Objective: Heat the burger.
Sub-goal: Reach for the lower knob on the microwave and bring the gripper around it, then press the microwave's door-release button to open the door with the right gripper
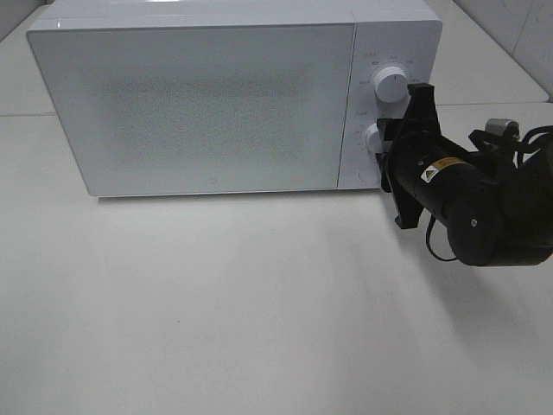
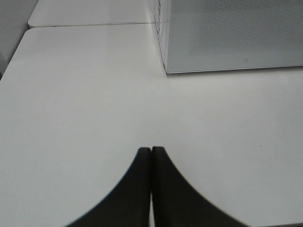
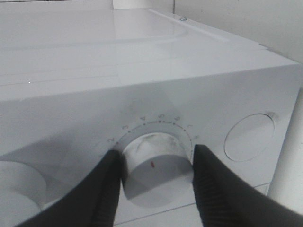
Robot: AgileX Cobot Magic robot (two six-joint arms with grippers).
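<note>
Here: right gripper (image 3: 156,155) clamped on lower knob (image 3: 152,174), microwave (image 1: 199,104) at desk (image 1: 259,303) rear edge; left gripper (image 2: 151,150), fingers pressed together, above desk.

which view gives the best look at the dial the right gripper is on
Right wrist view: the dial sits between the fingers of the right gripper, red mark and numbered scale visible. Exterior high shows only its edge behind the gripper. Left wrist shows none of it.
</note>
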